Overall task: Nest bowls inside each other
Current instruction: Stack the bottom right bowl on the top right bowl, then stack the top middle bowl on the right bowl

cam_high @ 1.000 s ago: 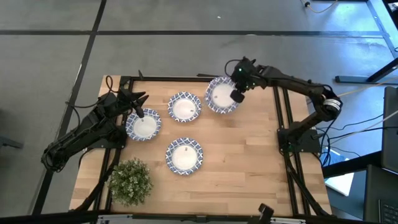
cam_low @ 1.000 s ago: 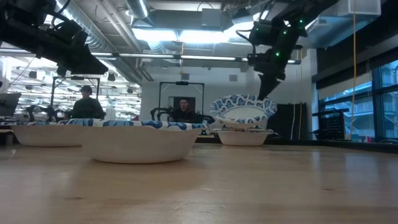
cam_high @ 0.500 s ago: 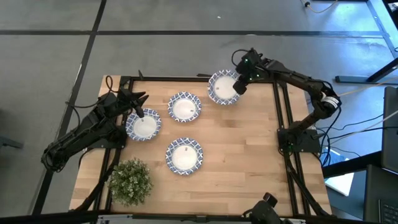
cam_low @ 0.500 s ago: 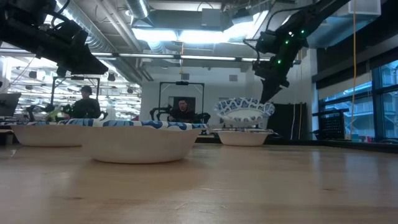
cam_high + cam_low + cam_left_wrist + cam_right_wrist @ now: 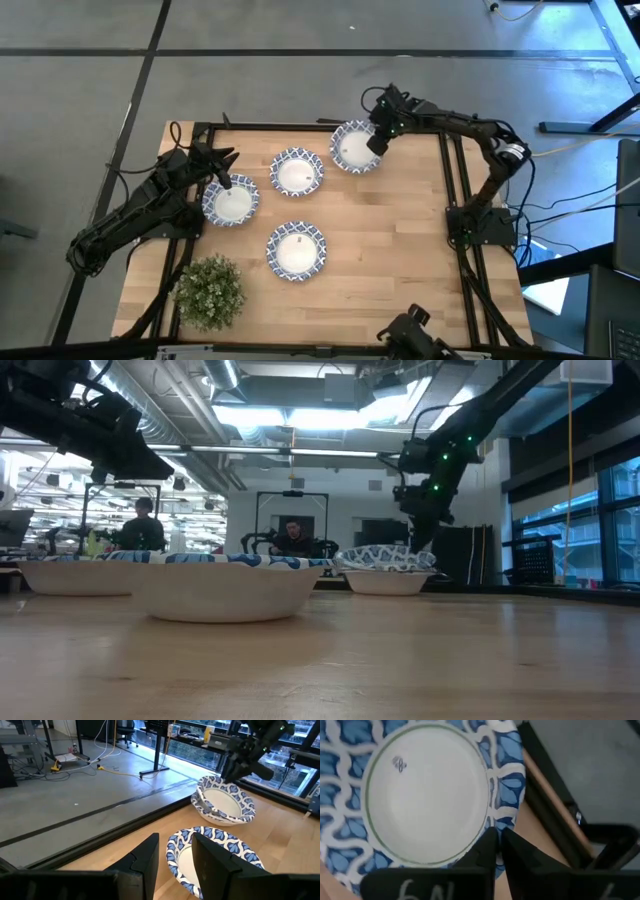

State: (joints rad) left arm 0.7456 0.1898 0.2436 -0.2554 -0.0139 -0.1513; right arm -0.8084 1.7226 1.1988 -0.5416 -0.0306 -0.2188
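Note:
Blue-and-white rimmed bowls show at four spots in the high view: far right [image 5: 353, 147], middle far [image 5: 297, 172], left [image 5: 231, 200] and near [image 5: 296, 250]. My right gripper [image 5: 377, 138] is shut on the far right bowl [image 5: 388, 557], which sits in another bowl [image 5: 390, 582] beneath it. The left wrist view shows this pair [image 5: 222, 805] nested, the inner one slightly tilted. My left gripper [image 5: 224, 178] hovers open over the far rim of the left bowl, touching nothing. Its fingers [image 5: 150, 860] frame the middle far bowl [image 5: 215, 851]. My right gripper [image 5: 497, 845] pinches the rim [image 5: 502, 817] of the upper bowl between its two fingers, on the bowl's far right side. The fingers come from above, slanting in from the table's far right. The bowl lies nearly level, resting in the bowl beneath it.
A green leafy plant [image 5: 210, 292] stands at the table's near left corner. Black frame rails [image 5: 455, 180] run along the table's edges. Bare wood [image 5: 400, 260] lies on the right and near right. People [image 5: 292, 538] sit in the room behind the table.
My right gripper has moved toward the far edge and then down, keeping its hold. The bowl it carries was lifted and steeply tilted a second ago; it has levelled out and come down onto the bowl beneath. My left arm has kept still.

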